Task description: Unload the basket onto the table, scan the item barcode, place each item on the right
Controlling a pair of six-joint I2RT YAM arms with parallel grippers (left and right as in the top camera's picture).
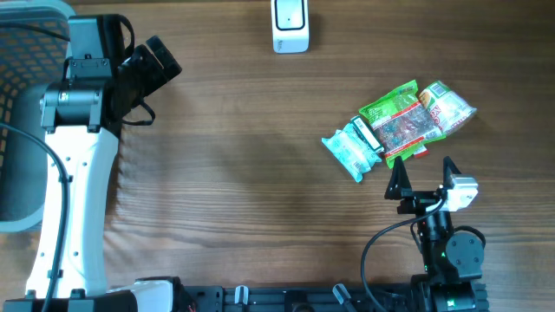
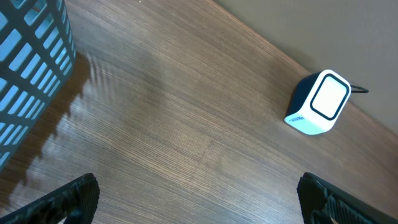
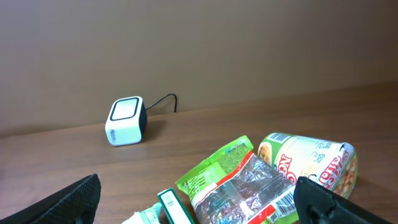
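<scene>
Overhead, a green snack packet point(image 1: 399, 121) and noodle cup point(image 1: 447, 106) lie touching just beyond the right gripper point(image 1: 423, 178), its jaws spread, holding nothing. Left wrist: left gripper point(image 2: 205, 205) gapes likewise, barcode scanner point(image 2: 318, 102) ahead. Right wrist: packet lies ahead of the spread jaws.

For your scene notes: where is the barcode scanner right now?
Overhead view: the scanner stands at the table's far edge, centre, apart from the snack packets.

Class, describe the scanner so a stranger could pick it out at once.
Start at the wooden table and look to its far edge. The scanner stands alone there: a small white box with a dark-rimmed window, unlike the colourful packets heaped together.
</scene>
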